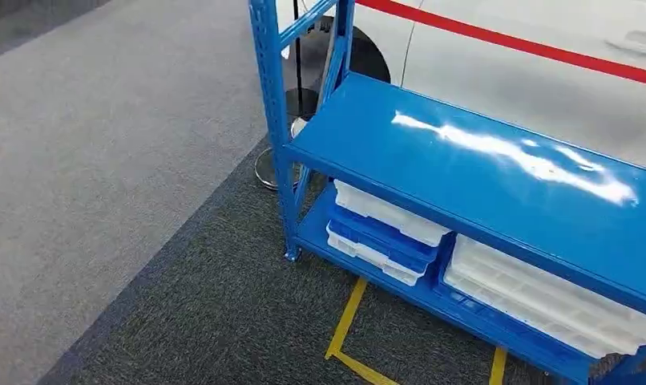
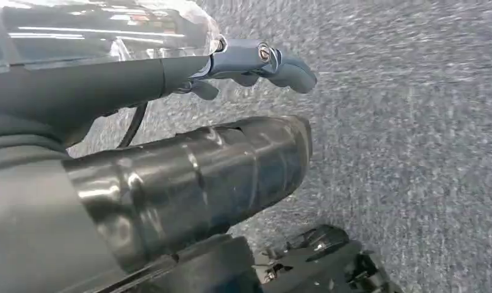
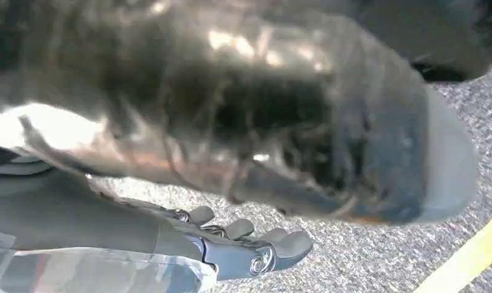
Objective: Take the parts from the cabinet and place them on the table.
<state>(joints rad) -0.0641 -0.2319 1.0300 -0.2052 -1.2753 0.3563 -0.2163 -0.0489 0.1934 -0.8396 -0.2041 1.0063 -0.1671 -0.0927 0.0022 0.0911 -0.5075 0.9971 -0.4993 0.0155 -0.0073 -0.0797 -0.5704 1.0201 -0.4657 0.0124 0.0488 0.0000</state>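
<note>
A blue metal cabinet rack point(image 1: 480, 176) stands ahead on the right, and its middle shelf is bare and glossy. On the shelf below lies a stack of white and blue part trays point(image 1: 384, 233). To their right is a wider white tray with compartments point(image 1: 544, 301), partly hidden by the shelf above. My left hand point(image 2: 249, 64) hangs over grey carpet, fingers stretched out and holding nothing. My right hand point(image 3: 243, 244) also hangs above the carpet with its fingers apart and nothing in them.
A white car body with a red stripe point(image 1: 544, 72) stands behind the rack. A chrome stanchion base point(image 1: 268, 168) sits by the rack's left post point(image 1: 272, 120). Yellow floor tape point(image 1: 344, 329) marks the dark carpet before the rack; lighter carpet spreads to the left.
</note>
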